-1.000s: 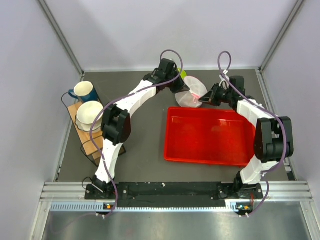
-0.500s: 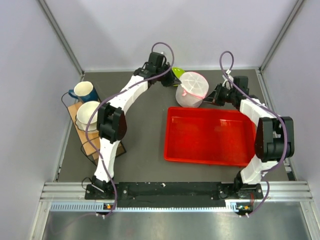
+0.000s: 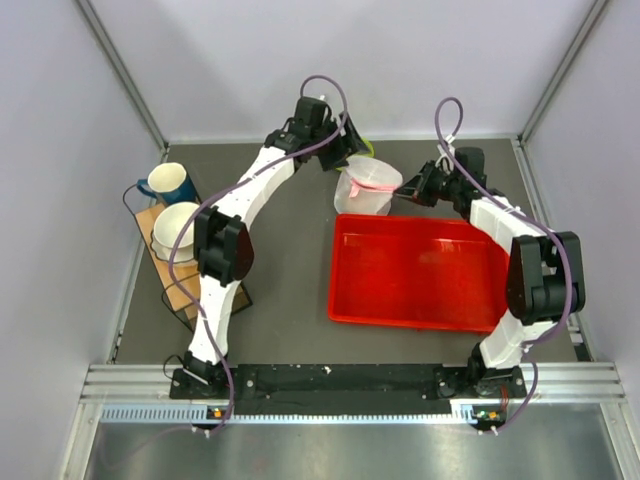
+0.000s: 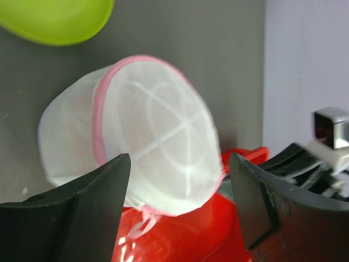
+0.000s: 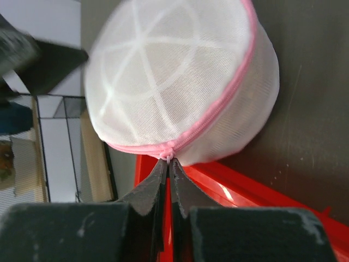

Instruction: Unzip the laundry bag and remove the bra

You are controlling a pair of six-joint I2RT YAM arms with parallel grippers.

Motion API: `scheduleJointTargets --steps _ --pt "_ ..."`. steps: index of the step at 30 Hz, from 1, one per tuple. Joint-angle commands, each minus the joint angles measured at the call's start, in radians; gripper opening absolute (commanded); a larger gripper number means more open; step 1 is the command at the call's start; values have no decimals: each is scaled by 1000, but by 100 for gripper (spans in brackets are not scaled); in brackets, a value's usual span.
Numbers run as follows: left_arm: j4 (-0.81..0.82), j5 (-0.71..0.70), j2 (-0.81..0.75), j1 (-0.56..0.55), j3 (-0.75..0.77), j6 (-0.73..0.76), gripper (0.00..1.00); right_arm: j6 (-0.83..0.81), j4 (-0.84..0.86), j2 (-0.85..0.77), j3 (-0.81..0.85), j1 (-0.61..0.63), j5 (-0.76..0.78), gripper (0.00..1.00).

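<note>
The laundry bag (image 3: 367,185), a round white mesh pouch with pink zipper trim, hangs tilted over the far edge of the red tray (image 3: 415,270). My right gripper (image 3: 410,192) is shut on the pink zipper pull (image 5: 170,158) at the bag's (image 5: 180,82) lower rim. Just left of the bag, my left gripper (image 3: 347,155) stands open. In its wrist view the bag (image 4: 147,136) lies beyond the spread fingers (image 4: 103,207), touching neither. The bra is hidden; only white mesh shows.
A lime-green plate (image 4: 60,19) lies on the dark table behind the bag, mostly under the left wrist in the top view. A blue mug (image 3: 168,183) and a white bowl (image 3: 180,225) sit on a wooden rack (image 3: 175,275) at the left. Walls close in on three sides.
My left gripper has opened and let go of the bag. The bag has swung down and left, hanging from the right gripper's hold on the zipper pull.
</note>
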Motion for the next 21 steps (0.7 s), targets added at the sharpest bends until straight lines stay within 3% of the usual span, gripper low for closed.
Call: scheduleJointTargets --steps 1,10,21 --pt "-18 -118 -187 -16 -162 47 78 101 131 14 21 12 28 0" --pt "44 -163 -390 -68 -466 -77 78 81 121 11 24 30 33 0" --pt "72 -164 -252 -114 -367 -209 81 61 111 0 18 39 30 0"
